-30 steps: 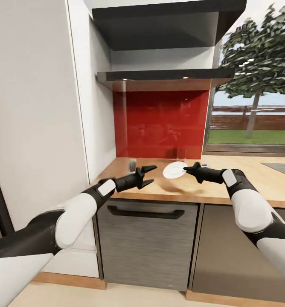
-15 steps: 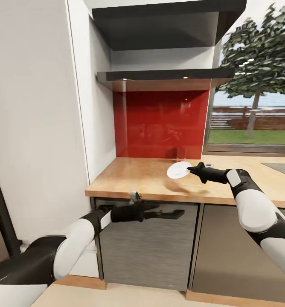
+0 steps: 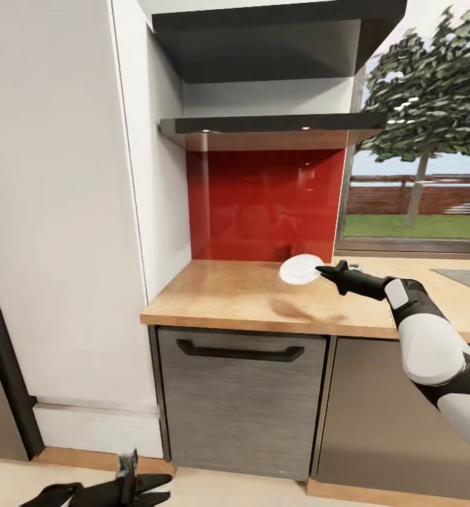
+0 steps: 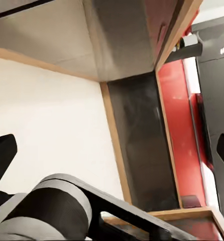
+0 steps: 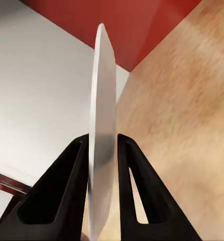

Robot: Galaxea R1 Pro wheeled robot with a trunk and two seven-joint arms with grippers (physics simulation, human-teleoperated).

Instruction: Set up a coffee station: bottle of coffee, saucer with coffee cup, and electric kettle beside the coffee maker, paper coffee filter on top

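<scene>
Red splashback glowed behind the kitchen countertop (image 3: 242,296). Above its far right part, the right gripper (image 3: 322,270) pinched the saucer (image 3: 300,270) by its rim. Low near the floor, the left gripper (image 3: 150,486) hung with jaws apart, empty.

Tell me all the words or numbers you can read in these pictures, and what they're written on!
There are none to read. The plate pinched in the right gripper is plain white, and the wooden counter, red wall panel and grey dishwasher front carry no writing.
</scene>
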